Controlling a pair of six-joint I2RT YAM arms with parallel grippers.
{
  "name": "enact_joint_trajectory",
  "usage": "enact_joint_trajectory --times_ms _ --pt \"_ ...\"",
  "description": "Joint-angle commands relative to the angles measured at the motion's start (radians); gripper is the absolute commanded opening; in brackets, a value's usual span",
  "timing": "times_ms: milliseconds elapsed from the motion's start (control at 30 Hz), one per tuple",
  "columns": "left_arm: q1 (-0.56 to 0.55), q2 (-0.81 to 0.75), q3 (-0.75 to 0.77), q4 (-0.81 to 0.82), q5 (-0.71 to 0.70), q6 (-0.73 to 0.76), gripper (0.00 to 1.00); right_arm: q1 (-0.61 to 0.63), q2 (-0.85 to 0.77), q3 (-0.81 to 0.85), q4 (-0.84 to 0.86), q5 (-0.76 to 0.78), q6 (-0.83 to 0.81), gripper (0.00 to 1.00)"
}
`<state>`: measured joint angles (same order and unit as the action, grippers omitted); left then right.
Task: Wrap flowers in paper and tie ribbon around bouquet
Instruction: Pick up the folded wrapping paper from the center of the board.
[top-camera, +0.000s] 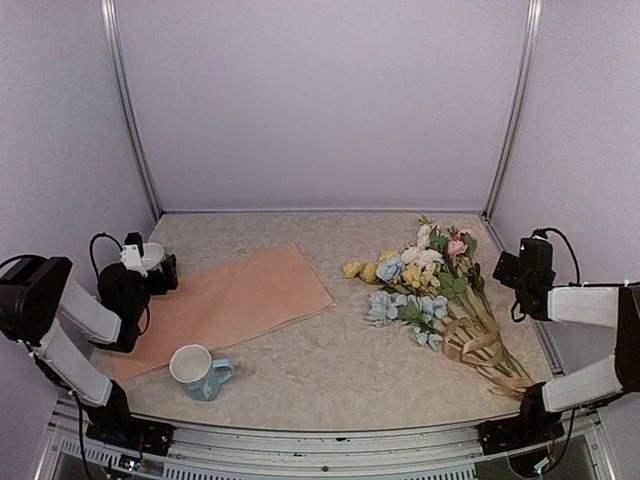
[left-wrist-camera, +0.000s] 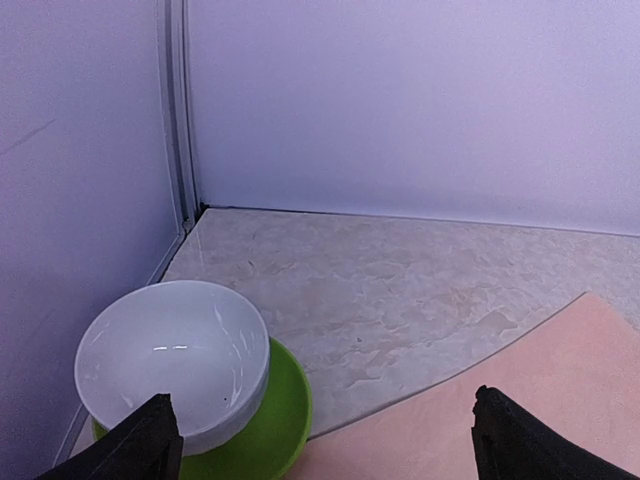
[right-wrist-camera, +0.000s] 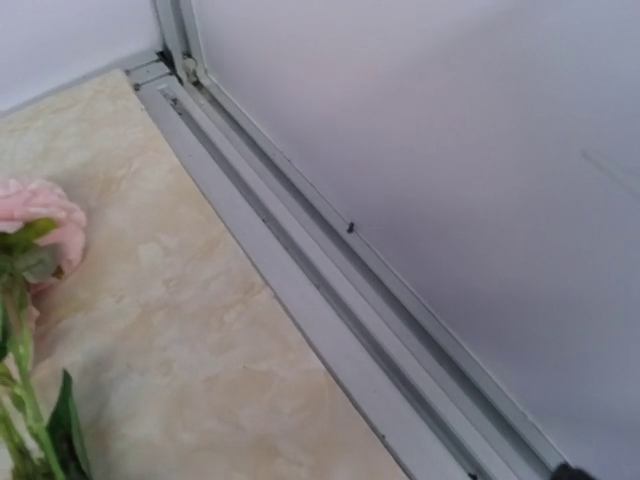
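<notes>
A large thin sheet of peach-pink wrapping paper (top-camera: 240, 300) lies flat on the pale marbled table (top-camera: 330, 370) toward 9 o'clock from the table's middle. A white-and-pale-blue ceramic mug (top-camera: 200, 372) stands upright just off its near edge at about 7 o'clock. The bunch of artificial flowers with yellow, white, pale blue and pink blooms (top-camera: 420, 280) lies on its side at 3 o'clock, well apart from the paper. Its blooms point to 11 o'clock and its long green stems run toward 5 o'clock. The narrow tan-beige satin ribbon (top-camera: 478, 345) sits in loose loops over those stems; whether it goes around them cannot be told. The left end effector (left-wrist-camera: 330, 445) hovers low over the paper's far-left corner with its black fingers (left-wrist-camera: 150, 440) spread wide and nothing between them. Just beyond it, at 10 o'clock, a white round bowl (left-wrist-camera: 170, 360) rests in a lime-green shallow dish (left-wrist-camera: 285, 420). The right end effector (top-camera: 510, 268) hangs beside the blooms at 3 o'clock, jaws apart and empty, and its wrist view catches one pink bloom (right-wrist-camera: 35, 215) by the aluminium frame rail (right-wrist-camera: 300, 270).
</notes>
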<state>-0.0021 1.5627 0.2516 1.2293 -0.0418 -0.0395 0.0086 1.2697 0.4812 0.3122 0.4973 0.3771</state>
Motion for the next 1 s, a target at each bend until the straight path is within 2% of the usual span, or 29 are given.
enact_joint_trajectory --times_ms 0,100,167,233,300,333,400,467,533,567,667,767,967 --pt "-0.038 -0.111 0.039 -0.099 -0.083 0.029 0.99 -0.007 -0.065 0.005 0.029 -0.056 -0.051 1.0" --pt "-0.116 -0.235 0.074 -0.213 -0.221 0.072 0.99 -0.007 -0.118 -0.001 0.023 -0.182 -0.086 1.0" --pt "-0.195 -0.33 0.093 -0.282 -0.257 0.122 0.99 -0.007 -0.163 0.01 0.02 -0.388 -0.101 0.97" --pt "-0.304 -0.427 0.139 -0.39 -0.299 0.153 0.99 -0.007 -0.176 0.048 0.019 -0.638 -0.072 0.84" --pt "-0.405 -0.506 0.212 -0.53 -0.328 0.162 0.98 0.004 -0.146 0.121 -0.002 -0.831 -0.007 0.63" --pt "-0.464 -0.544 0.272 -0.607 -0.328 0.164 0.97 0.031 -0.119 0.199 -0.057 -0.873 0.008 0.49" --pt "-0.565 -0.573 0.363 -0.759 -0.329 0.171 0.94 0.153 -0.066 0.344 -0.189 -0.835 -0.034 0.41" --pt "-0.674 -0.574 0.444 -0.904 -0.379 0.188 0.91 0.329 -0.003 0.482 -0.308 -0.685 -0.102 0.41" --pt "-0.79 -0.563 0.507 -0.991 -0.453 0.199 0.9 0.494 0.07 0.608 -0.381 -0.636 -0.133 0.41" --pt "-0.844 -0.556 0.53 -1.026 -0.477 0.203 0.9 0.535 0.114 0.659 -0.408 -0.641 -0.12 0.42" --pt "-0.972 -0.525 0.582 -1.091 -0.524 0.206 0.91 0.629 0.274 0.795 -0.476 -0.695 -0.068 0.43" --pt "-1.047 -0.489 0.625 -1.153 -0.533 0.197 0.92 0.702 0.463 0.941 -0.575 -0.661 -0.044 0.43" --pt "-1.064 -0.479 0.617 -1.185 -0.549 0.132 0.95 0.738 0.745 1.192 -0.759 -0.589 -0.021 0.34"
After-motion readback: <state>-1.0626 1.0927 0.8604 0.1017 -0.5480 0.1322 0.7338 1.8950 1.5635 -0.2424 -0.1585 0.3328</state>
